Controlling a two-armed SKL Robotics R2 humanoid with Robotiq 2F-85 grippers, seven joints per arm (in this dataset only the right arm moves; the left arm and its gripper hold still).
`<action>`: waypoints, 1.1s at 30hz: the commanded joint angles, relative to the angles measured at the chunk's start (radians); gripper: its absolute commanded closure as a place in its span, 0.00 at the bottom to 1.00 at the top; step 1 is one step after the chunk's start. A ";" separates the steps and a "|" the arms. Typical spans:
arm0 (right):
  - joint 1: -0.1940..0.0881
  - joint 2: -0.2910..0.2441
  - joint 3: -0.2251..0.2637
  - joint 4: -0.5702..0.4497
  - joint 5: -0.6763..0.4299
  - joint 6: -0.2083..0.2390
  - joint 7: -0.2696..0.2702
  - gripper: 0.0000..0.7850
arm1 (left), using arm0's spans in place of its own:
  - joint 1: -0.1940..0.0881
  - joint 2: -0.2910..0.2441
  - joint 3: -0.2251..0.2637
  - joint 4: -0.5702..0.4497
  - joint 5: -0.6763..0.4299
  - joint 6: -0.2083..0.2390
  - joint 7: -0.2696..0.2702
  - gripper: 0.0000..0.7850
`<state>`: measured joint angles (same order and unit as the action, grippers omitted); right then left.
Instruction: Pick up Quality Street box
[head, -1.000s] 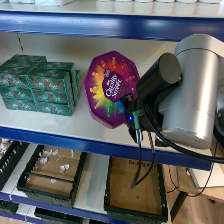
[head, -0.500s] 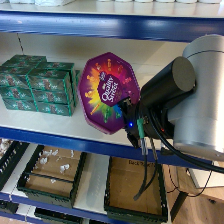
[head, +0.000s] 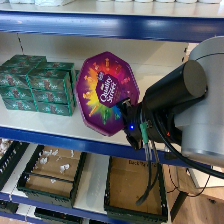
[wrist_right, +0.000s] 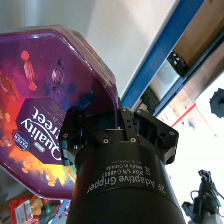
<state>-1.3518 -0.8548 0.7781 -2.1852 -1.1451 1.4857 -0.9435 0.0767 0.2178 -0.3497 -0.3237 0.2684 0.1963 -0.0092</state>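
Observation:
The Quality Street box (head: 102, 92) is a purple octagonal tub whose lid shows a rainbow burst and white script. It stands tilted on edge in front of the middle shelf (head: 35, 122), lid facing me. My right gripper (head: 125, 109) is shut on the tub's right rim. In the right wrist view the gripper (wrist_right: 102, 107) clamps that rim of the tub (wrist_right: 40, 100), with one black finger (wrist_right: 84, 101) lying on the lid. The other finger is visible beyond the rim.
Stacked green rectangular boxes (head: 37, 85) fill the shelf's left side, close to the tub. A blue upper shelf beam (head: 110, 22) runs overhead. Below are a dark crate (head: 50, 172) and a cardboard-lined tray (head: 132, 192). Cables (head: 150, 165) hang from my arm.
The tub has come out from the shelf toward me and looks larger, still tilted in my grip. My right arm has drawn back and lower with it.

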 joint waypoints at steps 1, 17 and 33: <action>-0.001 -0.008 -0.009 -0.001 -0.031 -0.010 0.000 1.00 | 0.000 0.000 0.000 0.000 0.000 0.000 0.000 1.00; 0.003 -0.038 -0.080 -0.002 -0.244 -0.036 0.201 1.00 | 0.000 0.000 0.000 0.000 0.000 0.000 0.000 1.00; 0.005 -0.067 -0.096 -0.003 -0.383 -0.057 0.289 1.00 | 0.000 0.000 0.000 0.000 0.000 0.000 0.000 1.00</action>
<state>-1.3474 -0.9185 0.6865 -2.1880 -1.5168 1.4299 -0.6636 0.0767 0.2178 -0.3497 -0.3237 0.2684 0.1963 -0.0092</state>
